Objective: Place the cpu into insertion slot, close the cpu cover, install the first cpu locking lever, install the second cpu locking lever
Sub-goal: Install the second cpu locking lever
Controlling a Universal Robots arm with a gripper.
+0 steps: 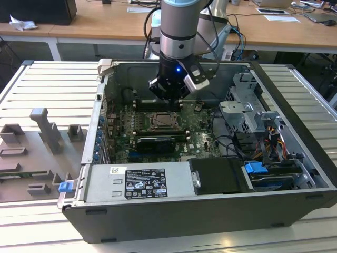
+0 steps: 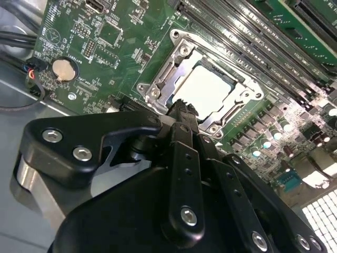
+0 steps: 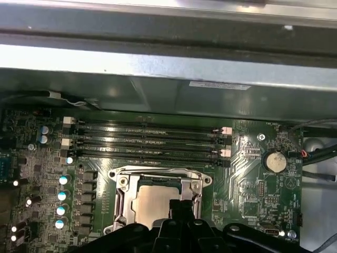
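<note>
One arm: a single robot arm is seen in the exterior view reaching down into an open computer case (image 1: 295,158), which lies on its side on a slatted worktop (image 1: 47,84), so that the board faces up and can be reached from above.
Claw: the claw (image 2: 181,105) is seen in the second wrist view with its fingers drawn together to a narrow tip and nothing between them; it is judged closed and empty, a shape suited to pressing or hooking rather than carrying.
Claw position: the tip hangs just over the near rim of the slot (image 2: 202,87), close to the cover frame; whether metal is touched cannot be told.
Cpu: the cpu (image 2: 208,89) is already seated in the slot, its pale top lying flat and level within the rim, so the placing step is judged done.
Cover: the cover (image 2: 163,74) is laid down around the cpu, with the chip showing through its window; it appears closed.
Levers: thin metal bars are seen along the socket edges, but whether either is latched cannot be told.
Memory slots: long black memory slots (image 3: 147,142) run just beyond the socket, apart from the claw.
Coin cell: a round coin cell (image 3: 275,161) sits on the board, well to one side.
Far wall: the grey inner wall of the case (image 3: 158,79) closes the scene behind the board.
</note>
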